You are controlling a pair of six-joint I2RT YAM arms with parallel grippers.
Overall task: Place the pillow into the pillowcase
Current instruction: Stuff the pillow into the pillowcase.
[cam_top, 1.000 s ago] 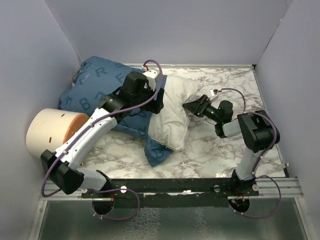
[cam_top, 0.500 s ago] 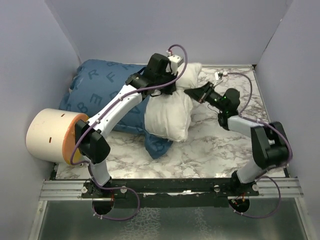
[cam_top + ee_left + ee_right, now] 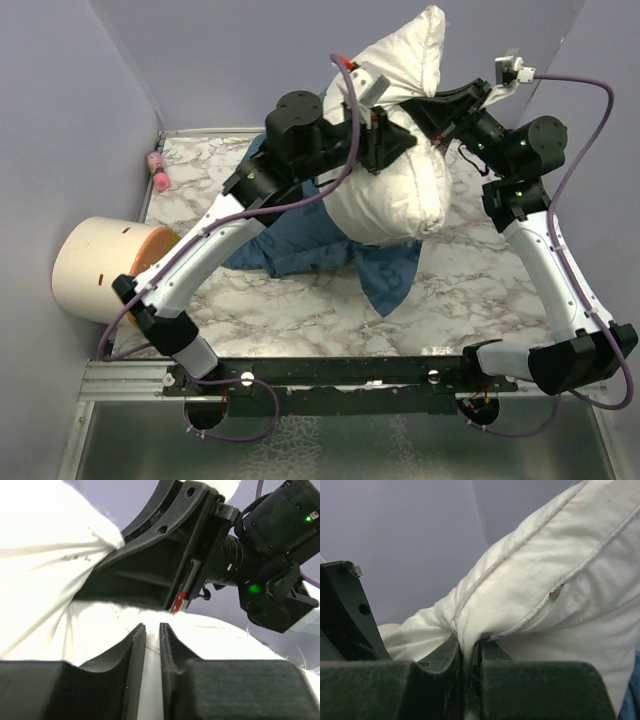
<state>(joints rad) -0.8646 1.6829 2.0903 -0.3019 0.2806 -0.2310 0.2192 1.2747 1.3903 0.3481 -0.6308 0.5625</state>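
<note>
top external: my left gripper [image 3: 398, 140] opens against pillow, right gripper [image 3: 426, 106] clamps pillow [image 3: 395, 195] fabric, holding it up over far middle of desk [image 3: 480, 290]; pillowcase [image 3: 300, 245] droops from under it, trailing on desk centre.

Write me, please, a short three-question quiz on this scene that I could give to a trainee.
1. Fill in the gap: the letter-printed pillowcase is ___ in colour.
2. True or false: the pillow lies flat on the table.
3. Choose one: the right gripper is shut on A, the pillowcase; B, the pillow's seamed edge; C, nothing.

Key: 1, blue. 2, false: it is held up in the air. 3, B.
</note>
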